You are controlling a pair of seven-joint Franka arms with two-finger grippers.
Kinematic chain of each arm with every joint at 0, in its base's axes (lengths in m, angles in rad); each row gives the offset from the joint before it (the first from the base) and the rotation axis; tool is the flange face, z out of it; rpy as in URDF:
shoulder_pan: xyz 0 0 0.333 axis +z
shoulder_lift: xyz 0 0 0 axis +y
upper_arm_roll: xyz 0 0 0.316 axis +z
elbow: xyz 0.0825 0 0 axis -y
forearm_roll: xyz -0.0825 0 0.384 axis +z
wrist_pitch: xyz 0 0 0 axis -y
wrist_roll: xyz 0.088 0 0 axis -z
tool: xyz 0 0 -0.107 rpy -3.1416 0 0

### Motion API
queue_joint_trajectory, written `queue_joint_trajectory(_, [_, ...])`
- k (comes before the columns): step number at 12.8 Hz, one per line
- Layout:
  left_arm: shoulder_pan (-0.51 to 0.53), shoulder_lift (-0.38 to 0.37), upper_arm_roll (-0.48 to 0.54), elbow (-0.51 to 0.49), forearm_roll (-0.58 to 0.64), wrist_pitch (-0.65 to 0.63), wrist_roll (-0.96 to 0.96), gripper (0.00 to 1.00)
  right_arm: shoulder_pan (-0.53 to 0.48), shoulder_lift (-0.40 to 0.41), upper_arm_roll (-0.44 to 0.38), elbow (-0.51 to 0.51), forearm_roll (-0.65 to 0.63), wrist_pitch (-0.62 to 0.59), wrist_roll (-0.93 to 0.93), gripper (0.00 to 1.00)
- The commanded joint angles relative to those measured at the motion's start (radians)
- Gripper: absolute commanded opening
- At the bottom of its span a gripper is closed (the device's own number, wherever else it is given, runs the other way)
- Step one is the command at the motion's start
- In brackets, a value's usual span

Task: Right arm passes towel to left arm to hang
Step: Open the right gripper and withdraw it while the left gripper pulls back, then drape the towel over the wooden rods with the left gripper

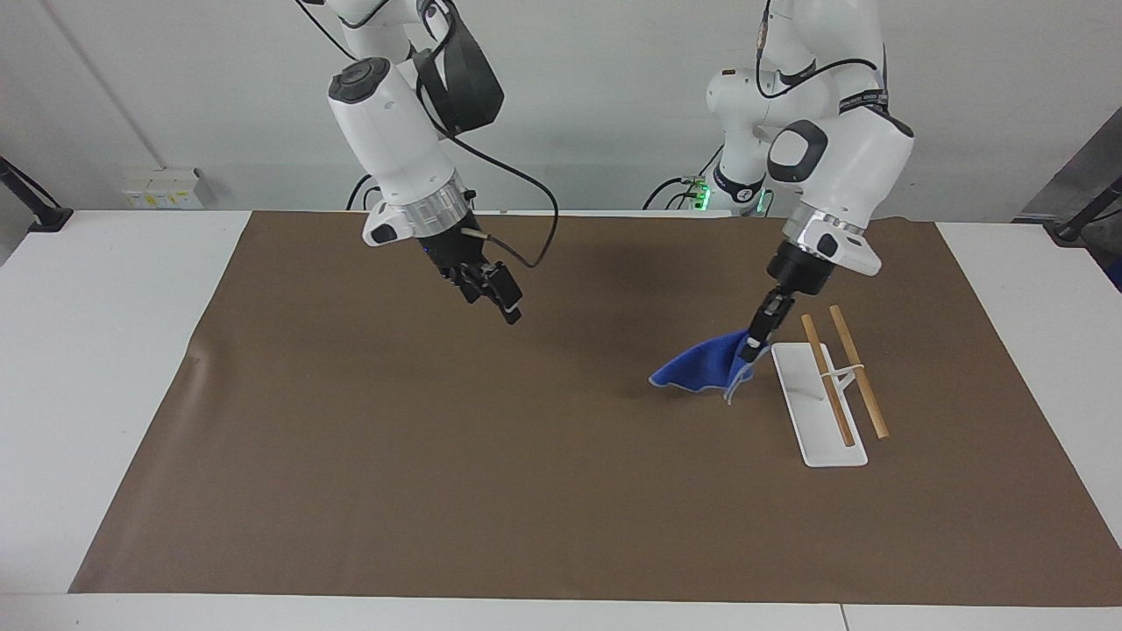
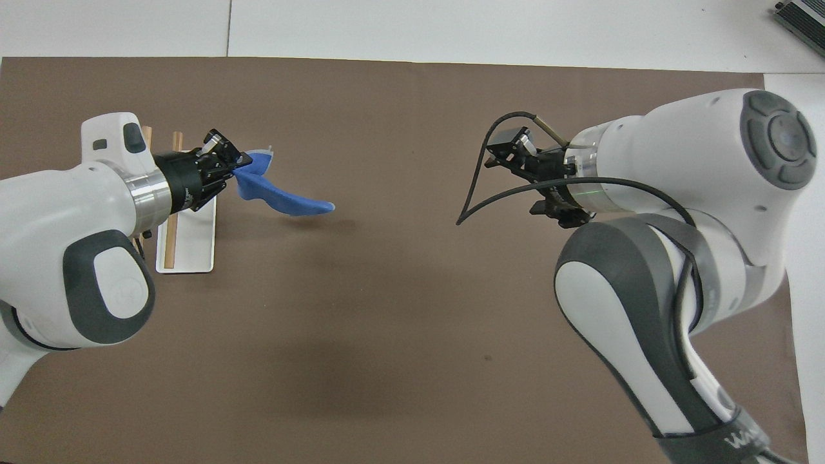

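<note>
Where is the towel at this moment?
The towel hangs from the left gripper in the air, beside the rack at the left arm's end of the table, over the brown mat.

Pretty plain setup honestly: a white table (image 1: 105, 368) with a big brown mat (image 1: 491, 491) covering most of the top, leaving white strips bare at both ends and along the edges. The mat has a small wrinkle (image 1: 200, 358) near one end. The wall (image 1: 614, 105) at the back is plain white, evenly lit, no windows in sight. A white socket box (image 1: 162, 187) sits low on that wall, and dark clamp arms (image 1: 31, 203) poke in at the table's two ends. A seam (image 2: 229, 29) splits the tabletop panels.
</note>
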Motion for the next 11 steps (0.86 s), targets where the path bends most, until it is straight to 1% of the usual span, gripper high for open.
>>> queue_joint_trajectory(1, [0.115,0.018,-0.009,0.074,0.164,-0.152,0.028,0.00,-0.076,-0.045,0.008,-0.031,-0.074,-0.066,-0.160,1.00])
queue_joint_trajectory(2, [0.148,0.032,-0.009,0.123,0.207,-0.216,0.028,0.00,-0.101,-0.052,0.008,-0.030,-0.091,-0.087,-0.226,1.00])
queue_joint_trajectory(4, [0.191,0.047,-0.007,0.203,0.218,-0.347,0.026,0.00,-0.131,-0.055,0.008,-0.013,-0.147,-0.118,-0.353,1.00])
queue_joint_trajectory(6, [0.198,0.043,-0.005,0.214,0.218,-0.372,0.030,0.00,-0.157,-0.075,0.006,-0.002,-0.206,-0.150,-0.433,1.00])
queue_joint_trajectory(8, [0.196,0.040,-0.004,0.214,0.220,-0.376,0.023,0.00,-0.205,-0.109,0.006,-0.002,-0.215,-0.195,-0.522,1.00])
queue_joint_trajectory(10, [0.216,0.030,0.010,0.216,0.220,-0.440,0.016,0.00,-0.242,-0.135,0.005,-0.002,-0.220,-0.236,-0.593,1.00])
queue_joint_trajectory(11, [0.234,0.027,0.011,0.214,0.242,-0.461,0.014,0.00,-0.251,-0.138,0.003,0.005,-0.235,-0.262,-0.605,1.00])
